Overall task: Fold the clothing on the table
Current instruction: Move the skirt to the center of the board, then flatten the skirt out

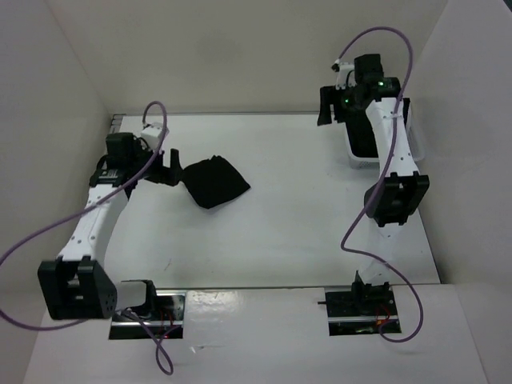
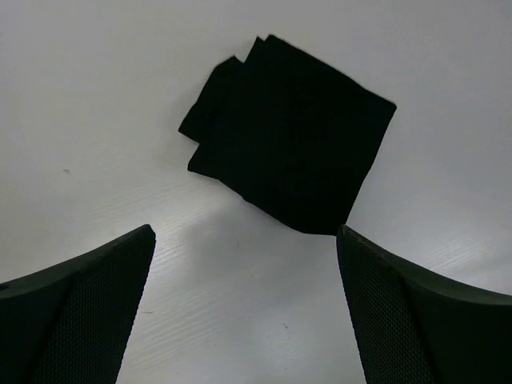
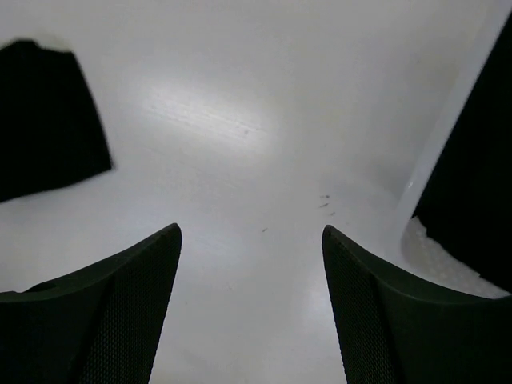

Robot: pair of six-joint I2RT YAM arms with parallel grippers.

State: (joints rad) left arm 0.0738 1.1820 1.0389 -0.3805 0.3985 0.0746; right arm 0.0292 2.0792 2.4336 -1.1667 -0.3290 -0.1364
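We get bright, even light w/ soft shadows; mild glare on bench [image 3: 216, 120] in wrist views; top view slightly grainy.

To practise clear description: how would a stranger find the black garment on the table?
On the white table, look at the left half, right by the left gripper. The clothing lies there, a small black folded bundle on bare tabletop. The only other black cloth sits in the white basket at the far right.

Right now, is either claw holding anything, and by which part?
Nothing is held: left claw and right claw both stand open; the clothing lies free on the table.
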